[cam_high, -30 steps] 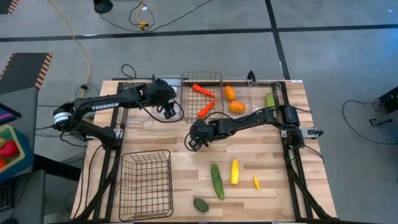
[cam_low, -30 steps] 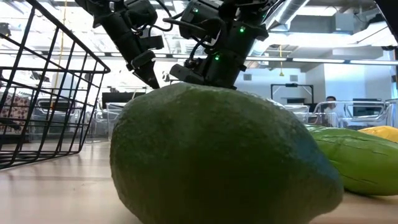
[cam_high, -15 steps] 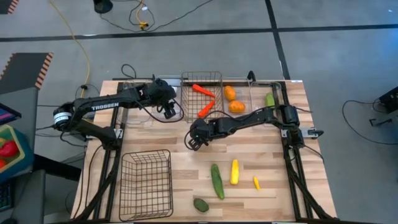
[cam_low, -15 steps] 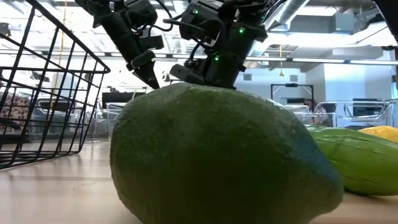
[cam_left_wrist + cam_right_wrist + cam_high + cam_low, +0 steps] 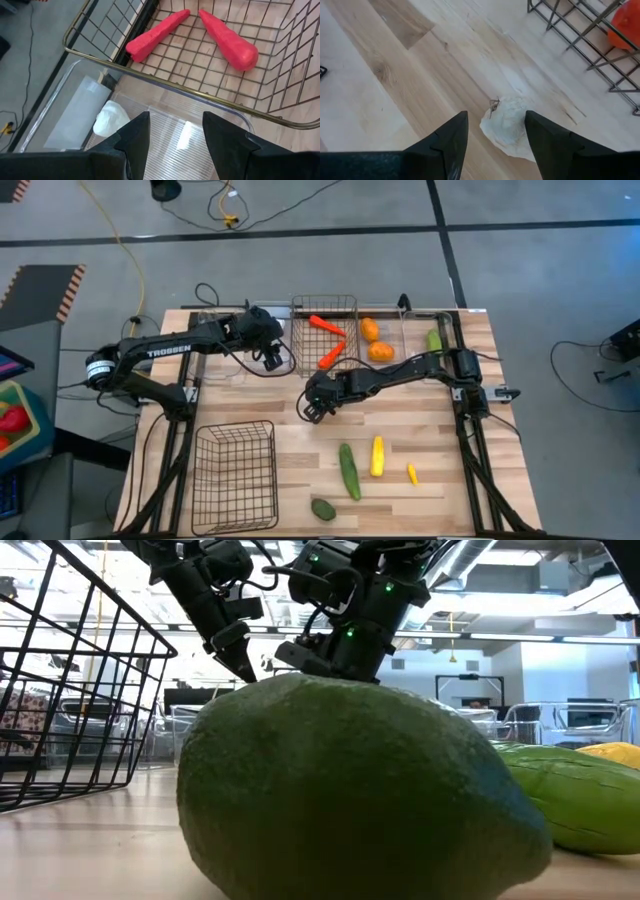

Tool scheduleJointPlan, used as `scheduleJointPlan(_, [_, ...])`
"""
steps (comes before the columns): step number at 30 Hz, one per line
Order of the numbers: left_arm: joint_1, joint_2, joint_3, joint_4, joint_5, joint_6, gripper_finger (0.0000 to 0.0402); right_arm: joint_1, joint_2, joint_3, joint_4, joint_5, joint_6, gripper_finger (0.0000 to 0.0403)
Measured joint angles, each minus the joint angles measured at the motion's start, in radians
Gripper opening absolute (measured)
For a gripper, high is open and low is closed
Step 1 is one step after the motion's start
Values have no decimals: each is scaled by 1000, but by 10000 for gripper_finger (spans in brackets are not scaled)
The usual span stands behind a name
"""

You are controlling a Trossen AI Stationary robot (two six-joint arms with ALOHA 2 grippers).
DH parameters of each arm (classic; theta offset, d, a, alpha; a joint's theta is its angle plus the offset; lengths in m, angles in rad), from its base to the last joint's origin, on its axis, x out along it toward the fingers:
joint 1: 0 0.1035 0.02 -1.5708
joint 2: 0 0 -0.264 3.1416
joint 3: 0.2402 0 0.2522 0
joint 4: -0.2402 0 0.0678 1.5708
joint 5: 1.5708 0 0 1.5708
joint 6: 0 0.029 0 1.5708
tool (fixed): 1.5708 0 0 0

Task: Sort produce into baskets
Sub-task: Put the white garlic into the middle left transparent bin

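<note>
My right gripper point(image 5: 312, 408) is open, low over the table's middle. Its fingers stand on either side of a white garlic point(image 5: 507, 127) that lies on the wood. My left gripper point(image 5: 272, 360) is open and empty above a clear bin point(image 5: 150, 130), where a second white garlic point(image 5: 111, 119) lies. Two red-orange carrots point(image 5: 156, 34) point(image 5: 227, 36) lie in the small wire basket point(image 5: 324, 305). Two orange fruits point(image 5: 369, 329) point(image 5: 380, 351) and a green cucumber point(image 5: 433, 339) lie in clear bins at the far right. The garlic does not show in the high view.
The larger wire basket point(image 5: 235, 475) stands at the near left. A cucumber point(image 5: 348, 470), a yellow squash point(image 5: 377, 456), a tiny yellow piece point(image 5: 412, 473) and an avocado point(image 5: 323, 508) lie near the front edge. The avocado point(image 5: 350, 790) fills the low view.
</note>
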Motion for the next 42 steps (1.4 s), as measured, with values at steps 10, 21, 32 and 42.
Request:
scheduleJointPlan(10, [0, 0, 0, 0, 0, 0, 171, 39, -1, 25, -49, 1, -49, 215])
scheduleJointPlan(21, [0, 0, 0, 0, 2, -5, 171, 52, 0, 64, -134, 57, -51, 192])
scheduleJointPlan(32, [0, 0, 0, 0, 2, -7, 171, 18, 2, 63, -142, 30, -6, 197])
scheduleJointPlan(42, [0, 0, 0, 0, 3, -8, 171, -12, 2, 63, -142, -65, 23, 213])
